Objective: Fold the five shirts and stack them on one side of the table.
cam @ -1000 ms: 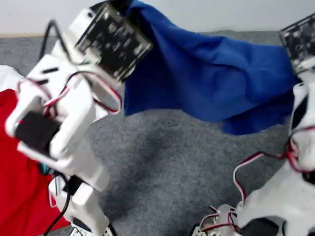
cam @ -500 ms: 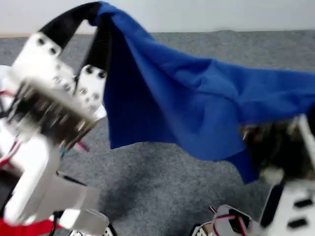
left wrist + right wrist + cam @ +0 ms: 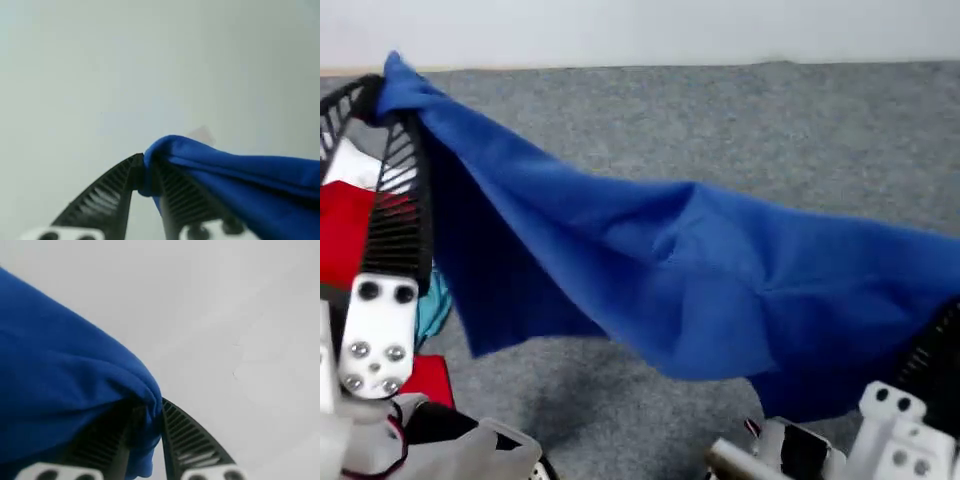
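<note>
Your left gripper (image 3: 146, 172) clamps one end of the blue shirt (image 3: 720, 290) | your right gripper (image 3: 150, 412) clamps the other | the shirt spans lengthwise between them, sagging above the table (image 3: 720, 120)

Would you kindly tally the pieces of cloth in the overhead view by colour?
blue shirt: 1
red cloth: 1
white cloth: 1
teal cloth: 1
Total: 4
</note>
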Motion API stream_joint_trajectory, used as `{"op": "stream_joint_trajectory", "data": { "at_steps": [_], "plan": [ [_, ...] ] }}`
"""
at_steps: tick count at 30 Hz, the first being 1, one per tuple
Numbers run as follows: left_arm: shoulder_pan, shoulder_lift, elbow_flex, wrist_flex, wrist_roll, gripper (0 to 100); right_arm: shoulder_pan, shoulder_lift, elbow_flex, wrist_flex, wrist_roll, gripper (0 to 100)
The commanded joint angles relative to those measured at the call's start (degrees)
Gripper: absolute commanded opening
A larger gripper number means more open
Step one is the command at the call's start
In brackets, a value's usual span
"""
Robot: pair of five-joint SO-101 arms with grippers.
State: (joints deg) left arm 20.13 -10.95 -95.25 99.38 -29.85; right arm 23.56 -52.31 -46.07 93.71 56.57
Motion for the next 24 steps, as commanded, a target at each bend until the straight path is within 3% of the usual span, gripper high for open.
{"op": "stream_joint_trajectory", "data": {
  "at_steps": [1,9,16,24],
  "plan": [
    [-0.5,-0.4,-0.8,1.1,-1.2,0,0.1,0.0,-0.2,-0.3,1.7,1.1],
    [-2.5,-0.8,1.5,1.1,-1.2,0,0.1,0.5,0.9,0.3,1.8,1.1],
    [-12.9,-0.9,13.0,1.1,-1.1,0,-0.1,1.4,10.2,0.3,1.8,1.1],
    [-15.5,-0.9,33.5,1.1,-1.1,0,-1.5,1.6,26.1,-0.4,1.7,1.1]
  ]
}}
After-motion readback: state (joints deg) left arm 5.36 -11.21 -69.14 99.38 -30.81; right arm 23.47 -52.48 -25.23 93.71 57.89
